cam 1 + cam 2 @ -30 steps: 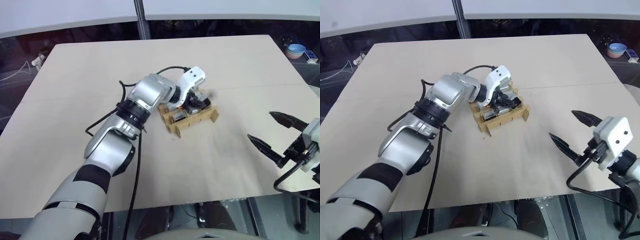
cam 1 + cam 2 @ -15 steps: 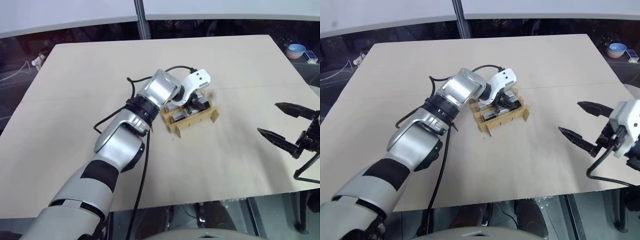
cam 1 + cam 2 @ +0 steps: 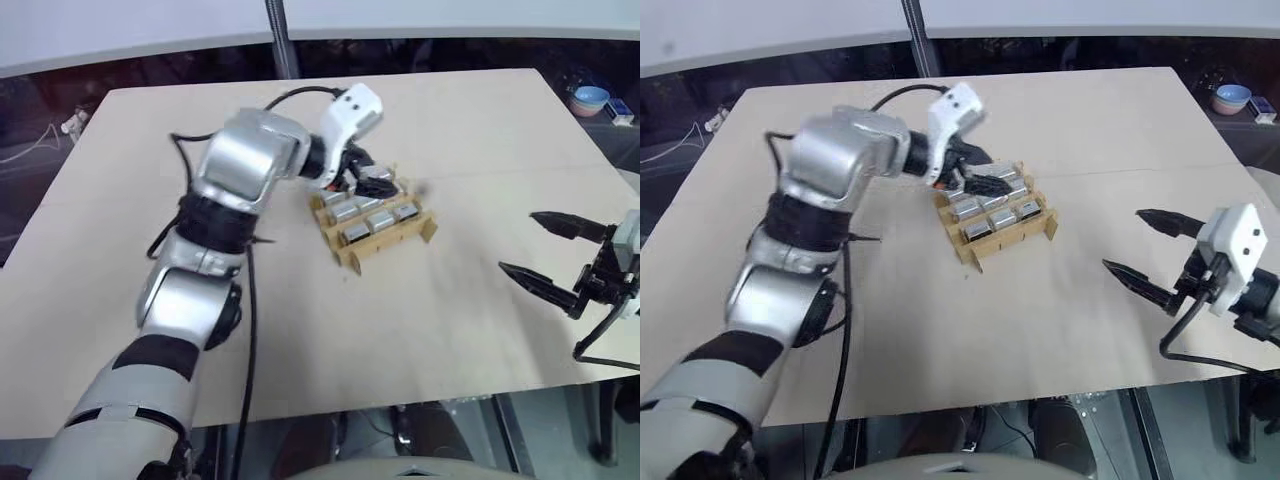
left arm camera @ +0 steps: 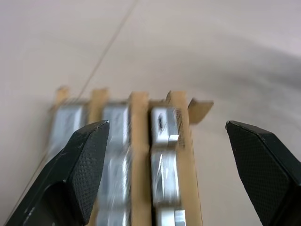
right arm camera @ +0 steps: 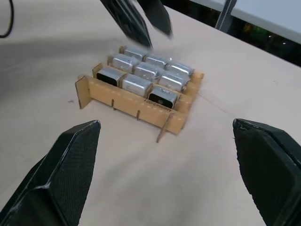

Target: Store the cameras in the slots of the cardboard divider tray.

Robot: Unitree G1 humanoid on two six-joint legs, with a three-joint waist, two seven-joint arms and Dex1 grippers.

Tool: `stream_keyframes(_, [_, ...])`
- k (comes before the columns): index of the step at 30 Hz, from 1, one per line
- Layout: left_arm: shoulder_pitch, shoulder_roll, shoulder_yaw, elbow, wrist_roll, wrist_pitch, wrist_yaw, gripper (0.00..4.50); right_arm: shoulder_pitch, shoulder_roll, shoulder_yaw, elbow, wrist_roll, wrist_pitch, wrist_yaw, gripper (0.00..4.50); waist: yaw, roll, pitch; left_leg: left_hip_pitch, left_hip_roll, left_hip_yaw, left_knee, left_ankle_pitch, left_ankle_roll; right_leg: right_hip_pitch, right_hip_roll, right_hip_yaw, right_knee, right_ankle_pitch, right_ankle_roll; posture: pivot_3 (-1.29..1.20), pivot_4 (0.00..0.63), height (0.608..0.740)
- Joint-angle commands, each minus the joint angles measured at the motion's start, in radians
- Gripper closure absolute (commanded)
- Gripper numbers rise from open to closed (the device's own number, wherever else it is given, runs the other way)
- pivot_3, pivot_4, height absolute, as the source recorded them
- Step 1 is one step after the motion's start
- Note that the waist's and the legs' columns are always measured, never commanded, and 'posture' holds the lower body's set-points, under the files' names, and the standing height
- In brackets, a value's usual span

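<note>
both grippers' jaws stood spread wide and held nothing. the table [image 3: 300, 330] was a pale tan board, bare but for the tray near its middle. the left gripper [image 3: 978, 172] hung just above the tray's far edge, its two black fingers apart and clear of the cameras below. the right gripper [image 3: 545, 252] hovered well apart from the tray, near the table's right edge, its fingers pointing toward the tray. the tray [image 5: 123, 100] sat flat on the table, a brown cardboard grid with pointed strip ends. the cameras [image 5: 146, 73] lay in its slots in three rows, silver-grey blocks packed side by side, with cardboard strips between the rows.
</note>
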Motion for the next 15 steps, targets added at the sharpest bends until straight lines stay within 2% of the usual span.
stream_keyframes(1, [0.048, 0.004, 0.025, -0.105, -0.023, 0.051, 0.061, 0.36, -0.005, 0.01, 0.001, -0.014, -0.009, -0.021, -0.022, 0.0, 0.012, 0.0, 0.0, 0.0, 0.0, 0.0, 0.0, 0.0, 0.0, 0.0, 0.0, -0.001, 0.0, 0.0, 0.0, 0.0, 0.15, 0.74])
stream_keyframes(3, [0.071, -0.006, 0.036, -0.109, -0.023, 0.032, 0.096, 0.36, 0.009, 0.016, 0.016, -0.019, -0.032, -0.029, -0.03, 0.0, 0.027, -0.001, 0.0, -0.001, -0.001, -0.001, 0.002, 0.0, 0.0, 0.001, -0.001, -0.002, 0.0, 0.0, 0.0, 0.0, 0.15, 0.74])
stream_keyframes(5, [0.123, -0.012, 0.102, -0.162, -0.074, 0.009, 0.098, 0.36, 0.025, 0.028, 0.023, -0.052, -0.04, -0.03, -0.051, 0.0, 0.029, -0.001, 0.0, -0.001, -0.001, -0.002, 0.002, 0.0, 0.0, 0.001, -0.001, -0.003, -0.001, 0.0, 0.0, 0.0, 0.15, 0.74])
stream_keyframes(6, [0.168, -0.046, 0.175, -0.194, -0.097, -0.044, 0.138, 0.36, 0.034, 0.04, 0.025, -0.072, -0.04, -0.03, -0.067, 0.0, 0.027, 0.0, 0.0, -0.001, -0.001, -0.002, 0.002, 0.0, 0.0, 0.0, -0.001, -0.003, -0.001, 0.0, 0.0, 0.0, 0.15, 0.74])
stream_keyframes(7, [0.262, -0.068, 0.231, -0.243, -0.08, -0.28, 0.172, 0.36, 0.05, 0.055, 0.03, -0.094, -0.05, -0.035, -0.085, 0.0, 0.025, 0.0, 0.0, -0.001, -0.001, -0.001, 0.0, 0.0, 0.0, 0.0, -0.001, -0.002, -0.001, 0.0, 0.0, 0.0, 0.15, 0.74])
stream_keyframes(8, [0.353, -0.075, 0.313, -0.304, -0.114, -0.335, 0.172, 0.36, 0.074, 0.067, 0.03, -0.111, -0.056, -0.035, -0.096, 0.0, 0.022, 0.0, 0.0, -0.002, 0.0, -0.002, 0.001, 0.0, 0.0, 0.0, -0.001, -0.003, -0.002, 0.0, 0.0, 0.0, 0.15, 0.74])
stream_keyframes(10, [0.467, -0.076, 0.443, -0.379, -0.209, -0.305, 0.172, 0.36, 0.108, 0.082, 0.023, -0.127, -0.061, -0.033, -0.108, 0.0, 0.011, 0.001, -0.001, 0.0, 0.0, 0.001, 0.0, 0.0, 0.0, 0.0, 0.0, 0.001, -0.002, 0.0, 0.0, 0.0, 0.15, 0.74])
stream_keyframes(11, [0.51, -0.053, 0.491, -0.406, -0.279, -0.244, 0.137, 0.36, 0.118, 0.091, 0.01, -0.127, -0.067, -0.031, -0.127, 0.0, 0.002, 0.001, -0.002, 0.0, 0.0, 0.001, -0.001, 0.0, 0.0, -0.001, 0.0, 0.001, -0.001, 0.0, 0.0, 0.0, 0.15, 0.74])
stream_keyframes(12, [0.553, -0.029, 0.524, -0.433, -0.348, -0.233, 0.091, 0.17, 0.127, 0.098, -0.003, -0.125, -0.068, -0.031, -0.139, 0.0, -0.001, 0.001, -0.001, 0.0, 0.001, 0.001, -0.001, 0.0, 0.0, -0.001, 0.001, 0.0, -0.001, 0.0, 0.0, 0.0, 0.15, 0.74])
stream_keyframes(15, [0.803, 0.073, 0.638, -0.546, -0.375, -0.281, 0.056, 0.17, 0.207, 0.098, -0.061, -0.119, -0.085, -0.045, -0.124, 0.0, 0.0, 0.002, -0.003, 0.002, 0.001, 0.001, 0.0, 0.0, 0.0, 0.002, 0.0, 0.0, 0.0, 0.0, 0.0, 0.0, 0.15, 0.74])
